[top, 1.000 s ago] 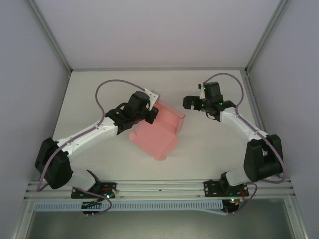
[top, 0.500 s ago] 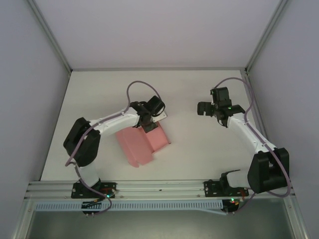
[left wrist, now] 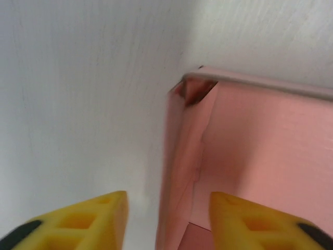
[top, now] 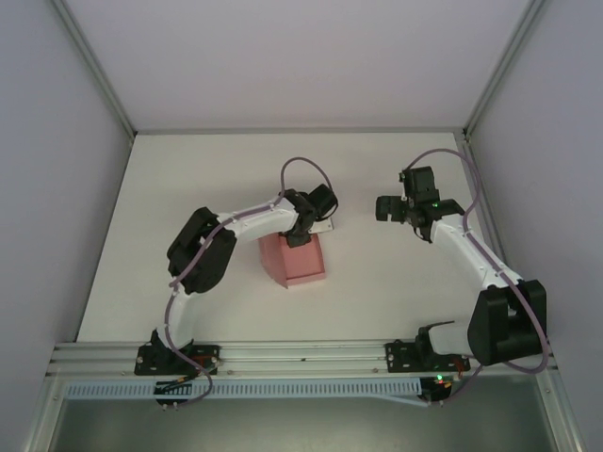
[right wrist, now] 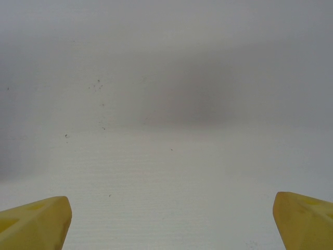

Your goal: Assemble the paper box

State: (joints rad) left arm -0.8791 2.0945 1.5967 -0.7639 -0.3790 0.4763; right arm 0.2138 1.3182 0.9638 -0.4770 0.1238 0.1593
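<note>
paper box [top: 300, 264] further right, beneath left gripper [top: 301, 236]

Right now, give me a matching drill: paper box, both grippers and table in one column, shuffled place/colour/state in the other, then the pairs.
1. paper box
2. left gripper
3. right gripper
4. table

A. wide open above bare surface, nothing between the fingers
B. salmon pink, walls folded up
C. white and flat
D. fingers apart, one on each side of a pink wall

Pairs: 1-B, 2-D, 3-A, 4-C
</note>
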